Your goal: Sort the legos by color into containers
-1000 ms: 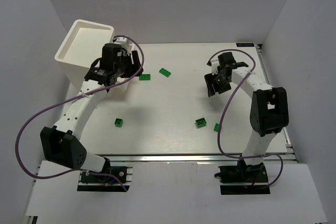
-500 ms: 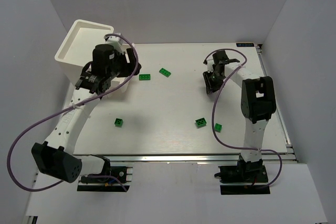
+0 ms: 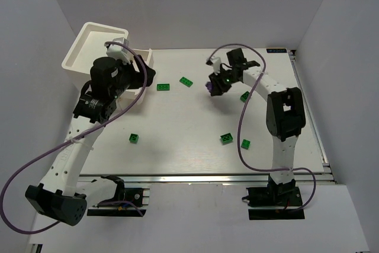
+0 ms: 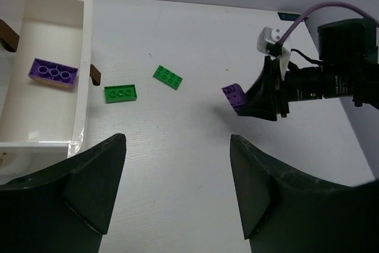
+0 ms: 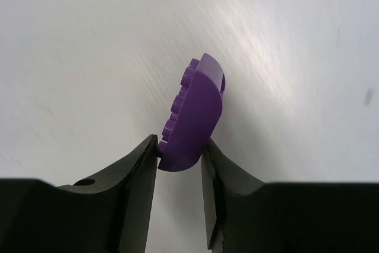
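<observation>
My right gripper (image 5: pixel 179 158) is shut on a purple lego (image 5: pixel 195 114), pinched on edge between both fingers; in the top view it (image 3: pixel 213 85) hangs over the far middle of the table. My left gripper (image 4: pixel 177 188) is open with nothing between its fingers, just right of the low tray (image 4: pixel 86 39). One purple brick (image 4: pixel 53 70) lies in that tray. Two green bricks (image 4: pixel 121 93) (image 4: pixel 167 76) lie on the table right of the tray. The tall white bin (image 3: pixel 77 51) stands at the far left, and the left arm partly hides the tray (image 3: pixel 142 51) joined to it.
More green bricks lie scattered: one near left (image 3: pixel 134 138), two near right (image 3: pixel 226 138) (image 3: pixel 245 143), one beside the right forearm (image 3: pixel 244 95). White walls enclose the table on three sides. Purple cables loop off both arms.
The right gripper has closed on the purple lego and carried it left toward the table's middle, uncovering a green brick. The left arm has drawn back, with its gripper staying open.
</observation>
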